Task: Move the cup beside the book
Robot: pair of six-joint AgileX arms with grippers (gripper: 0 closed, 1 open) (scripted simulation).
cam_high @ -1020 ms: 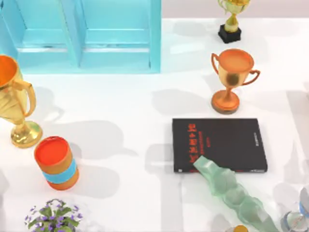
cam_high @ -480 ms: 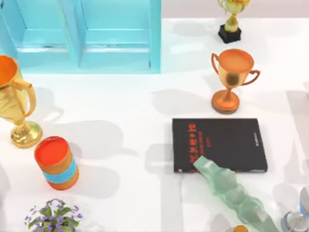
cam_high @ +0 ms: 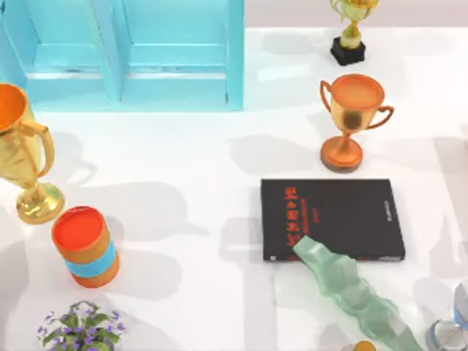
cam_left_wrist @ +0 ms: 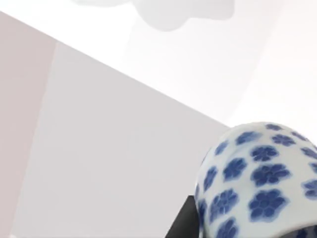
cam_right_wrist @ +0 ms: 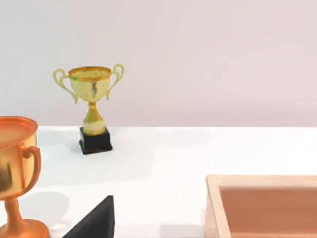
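Note:
The cup (cam_left_wrist: 257, 183), white with blue flowers, sits very close in the left wrist view. My left gripper (cam_left_wrist: 237, 223) is around it, with one dark finger (cam_left_wrist: 184, 224) against its side, and I read the gripper as shut on the cup. The book (cam_high: 333, 218), black with red lettering, lies flat right of the table's middle in the top view. One finger of the right gripper reaches into the right wrist view.
An orange canister with a blue band (cam_high: 85, 246) stands at the left, near a big gold trophy (cam_high: 22, 157) and a potted plant (cam_high: 80, 327). Behind the book stands an orange trophy (cam_high: 351, 121). A pale green bottle (cam_high: 351, 292) overlaps its front edge. A turquoise cabinet (cam_high: 124, 51) is at the back left, a wooden tray (cam_right_wrist: 262, 206) at the right.
The shadows on the table's left side have spread and shifted. The book, trophies and canister have not moved.

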